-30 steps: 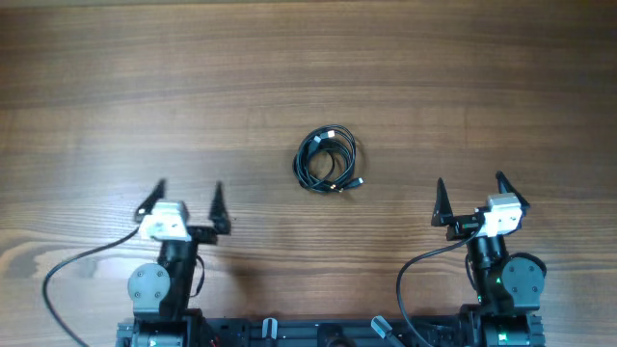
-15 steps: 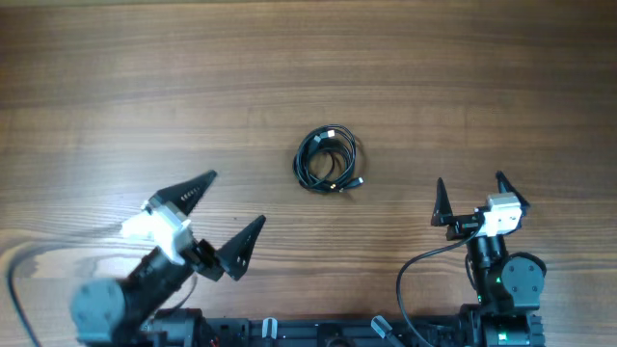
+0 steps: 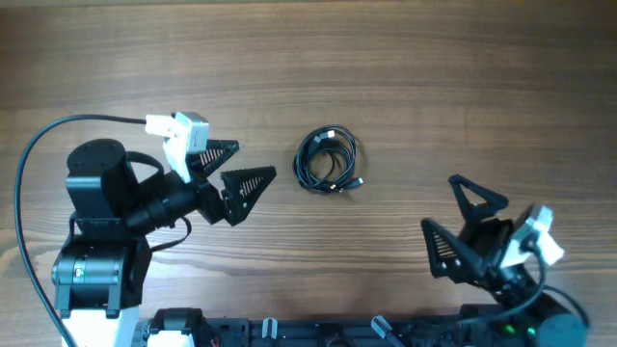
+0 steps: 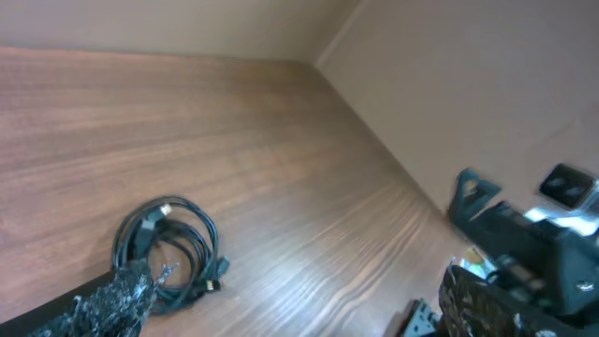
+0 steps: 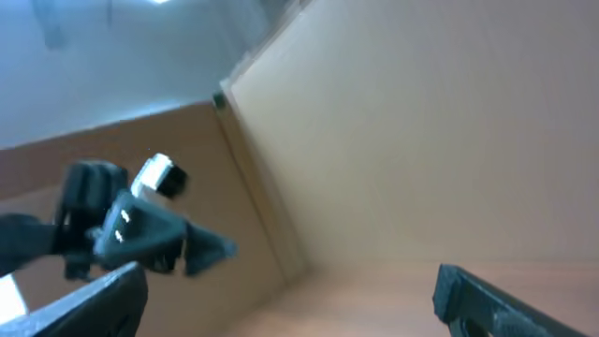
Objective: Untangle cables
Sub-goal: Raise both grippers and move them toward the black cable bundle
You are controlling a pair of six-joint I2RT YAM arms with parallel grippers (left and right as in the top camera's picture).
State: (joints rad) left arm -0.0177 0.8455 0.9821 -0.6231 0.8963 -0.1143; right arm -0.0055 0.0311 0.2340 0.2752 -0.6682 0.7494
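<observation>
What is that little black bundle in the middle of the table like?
The cables are several thin black cords wound into one loose, roughly round coil that lies flat on the wooden table. Small plug ends show, some silvery, and one pokes out at the lower right. The cords look flexible and rubbery. Only the table touches them; the left tool is open beside them, apart.
</observation>
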